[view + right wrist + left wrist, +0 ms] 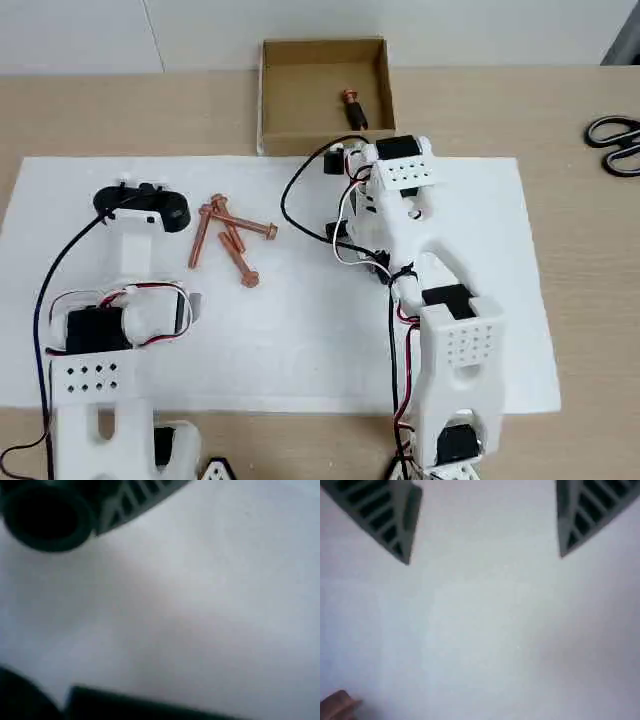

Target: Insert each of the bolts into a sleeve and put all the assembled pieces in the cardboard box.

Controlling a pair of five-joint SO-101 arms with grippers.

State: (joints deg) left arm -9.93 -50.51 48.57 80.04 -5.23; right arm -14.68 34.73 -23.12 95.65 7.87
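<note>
Left gripper (485, 557) hangs wide open, well apart from the cardboard box (310, 112). 1 assembled piece (353, 108) lies inside the box, loose bolts (230, 240) well short of it. Right gripper (342, 165) sits just beside the box, sleeve (47, 517) close; can't tell its grip. Next, probably: pinch a bolt.

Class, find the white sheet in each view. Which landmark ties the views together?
High view: white sheet spans the table's middle, below the cardboard box.
Left wrist view: it lies beneath the open left claw.
Right wrist view: it lies behind a black sleeve.
Shared landmark: the sheet itself.
</note>
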